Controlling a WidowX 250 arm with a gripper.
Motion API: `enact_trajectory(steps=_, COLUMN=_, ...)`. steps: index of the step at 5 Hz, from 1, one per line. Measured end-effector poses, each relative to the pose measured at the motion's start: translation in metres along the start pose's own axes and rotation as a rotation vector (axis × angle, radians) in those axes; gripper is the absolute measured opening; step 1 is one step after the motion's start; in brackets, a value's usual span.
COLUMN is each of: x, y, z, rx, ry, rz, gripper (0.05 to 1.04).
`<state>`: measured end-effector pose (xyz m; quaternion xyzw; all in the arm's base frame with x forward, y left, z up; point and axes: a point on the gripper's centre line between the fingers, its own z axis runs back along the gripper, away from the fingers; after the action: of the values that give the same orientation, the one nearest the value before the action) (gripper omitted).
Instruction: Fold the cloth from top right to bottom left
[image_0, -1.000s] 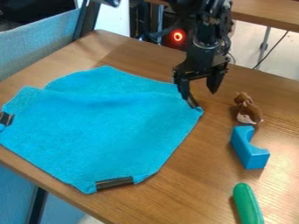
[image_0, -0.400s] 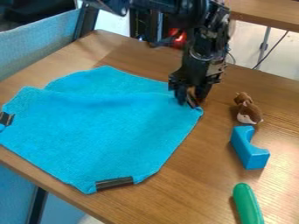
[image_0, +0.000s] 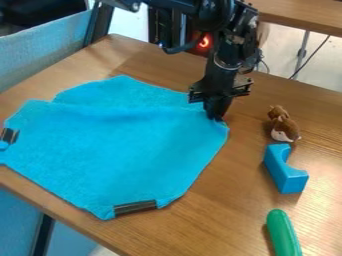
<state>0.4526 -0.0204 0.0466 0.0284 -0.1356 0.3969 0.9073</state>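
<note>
Your tool points down at the right-hand corner of the blue cloth, its fingers drawn together with hardly any gap, clenched on that corner and low over the bench. You have the cloth spread across the left and middle of the bench, a dark band at its near corner and another dark band at its left corner, both well apart from the tool.

Pale floor, second wooden table.
</note>
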Motion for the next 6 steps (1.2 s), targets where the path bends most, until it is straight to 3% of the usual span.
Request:
enact_trajectory(steps=1, x=0.006, y=0.012, z=0.008, rx=-0.006, ry=0.059, rz=0.005, gripper=0.071)
enact_trajectory(steps=2, x=0.019, y=0.017, z=0.048, rx=-0.087, ry=0.127, rz=0.014, gripper=0.068)
enact_trajectory(steps=3, x=0.036, y=0.037, z=0.071, rx=-0.134, ry=0.181, rz=0.021, gripper=0.068)
enact_trajectory(steps=4, x=0.052, y=0.072, z=0.068, rx=-0.138, ry=0.23, rz=0.003, gripper=0.068)
enact_trajectory(steps=5, x=0.054, y=0.113, z=0.055, rx=-0.097, ry=0.257, rz=-0.025, gripper=0.068)
enact_trajectory(steps=6, x=0.047, y=0.16, z=0.039, rx=-0.025, ry=0.274, rz=-0.059, gripper=0.068)
